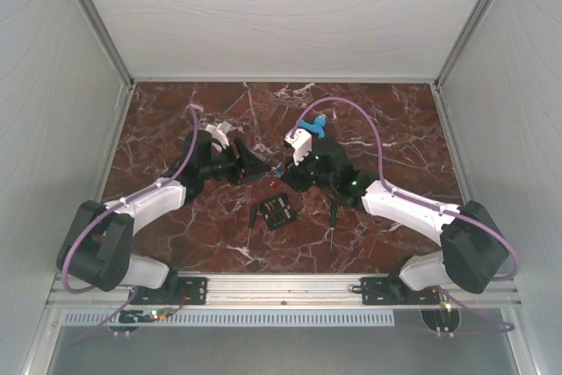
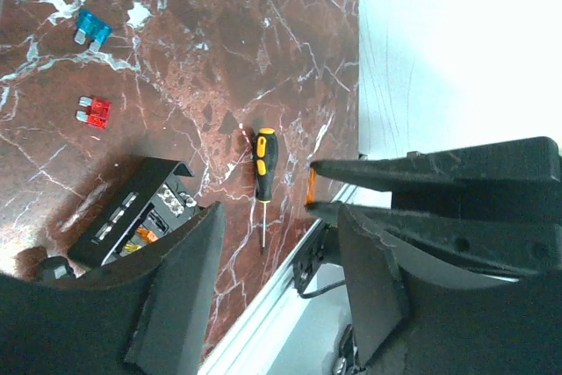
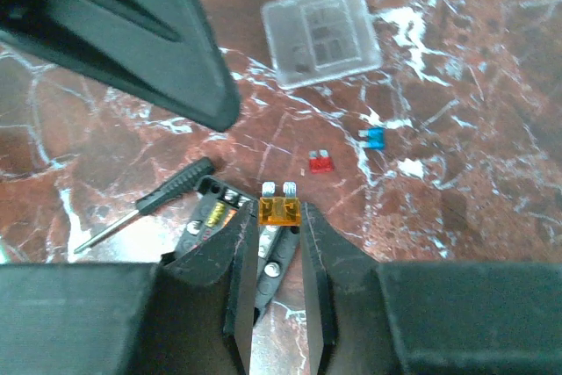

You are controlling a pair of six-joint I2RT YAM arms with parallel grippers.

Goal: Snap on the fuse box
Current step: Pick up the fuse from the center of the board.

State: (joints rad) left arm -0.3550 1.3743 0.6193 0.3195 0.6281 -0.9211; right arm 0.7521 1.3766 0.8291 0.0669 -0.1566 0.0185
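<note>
Right hand (image 3: 277,219) around one orange fuse (image 3: 279,210)

Glossy marble table (image 3: 492,217), clear plastic lid (image 3: 322,34)

There is one black tray (image 2: 132,183). Three fuses are out of it: one orange fuse (image 3: 279,211), one red fuse (image 3: 320,163) and one blue fuse (image 3: 375,138). One clear lid (image 3: 322,34) lies beyond the tray. Two screwdrivers flank the tray: one black-handled screwdriver (image 3: 167,189) and one yellow-handled screwdriver (image 2: 262,157).

Black fuse tray (image 3: 209,217): near half hidden behind right gripper (image 3: 279,214) and its orange fuse (image 3: 279,210). From overhead, stored fuses (image 1: 279,209) too small to distinguish.
</note>
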